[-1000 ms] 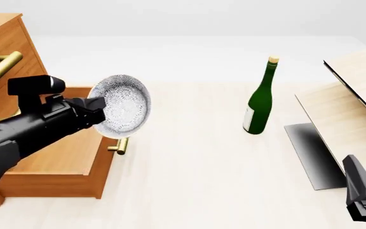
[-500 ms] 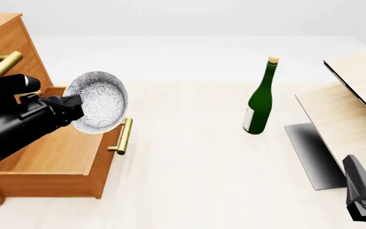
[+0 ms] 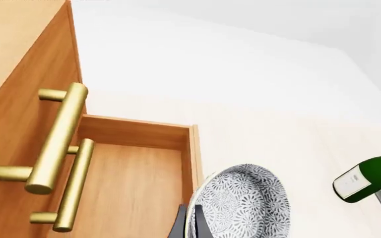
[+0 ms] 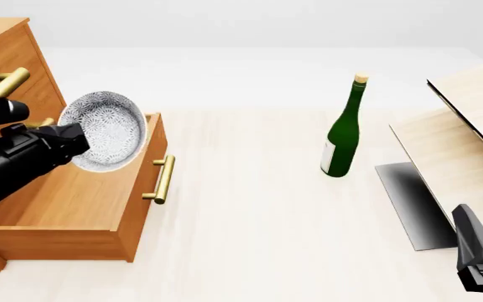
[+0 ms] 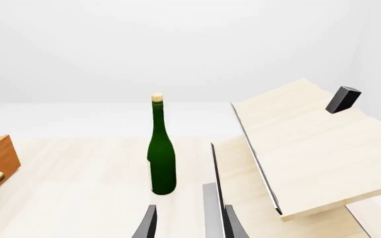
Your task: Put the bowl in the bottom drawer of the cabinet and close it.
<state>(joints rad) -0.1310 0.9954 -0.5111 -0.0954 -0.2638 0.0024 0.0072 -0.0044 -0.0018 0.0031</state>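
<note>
My left gripper (image 4: 72, 139) is shut on the rim of the bowl (image 4: 105, 131), a small white-grey bowl with a lace pattern, tipped on its side. It hangs over the front part of the open bottom drawer (image 4: 82, 198), above the drawer's plain wooden inside. The drawer's front with its brass handle (image 4: 164, 178) is pulled out from the cabinet (image 4: 11, 56). In the left wrist view the bowl (image 3: 243, 203) shows beside the drawer's wall (image 3: 192, 153), with the dark fingers (image 3: 185, 225) on its rim. My right gripper (image 4: 482, 267) rests open at the near right, holding nothing.
A tall green bottle (image 4: 341, 138) stands mid-table, right of the drawer. Pale wood slanted panels (image 4: 464, 135) on a grey base fill the right side, close to my right arm. The two upper drawers' brass handles (image 3: 57, 139) jut out above the open drawer.
My left gripper has carried the bowl to the left, from over the drawer's front edge and handle to over the drawer's inside. The right arm has not moved.
</note>
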